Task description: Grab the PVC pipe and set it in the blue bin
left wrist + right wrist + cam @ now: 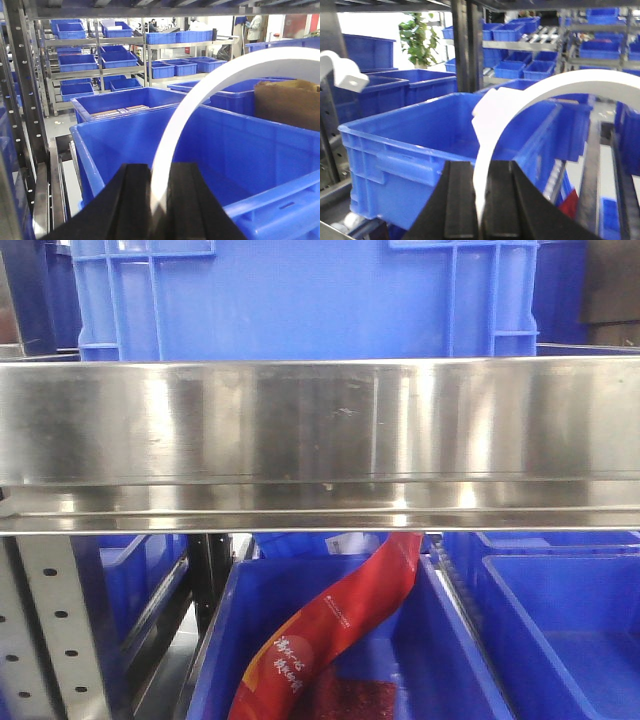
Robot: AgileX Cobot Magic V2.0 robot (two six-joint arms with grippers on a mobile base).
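A curved PVC pipe (186, 107) is pinched between the left fingers (136, 200) and arches ahead above the blue bin (125, 145). The right fingers (461, 200) are likewise clamped on white pipe. Uneven release could leave it hung on the rim ahead.

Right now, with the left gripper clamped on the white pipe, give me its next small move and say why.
Probably ease the left gripper forward over the blue bin before opening. It is shut on the white pipe, whose arc reaches above the bin's inside, but the gripper seems to sit by the near edge, so releasing here might drop it outside.
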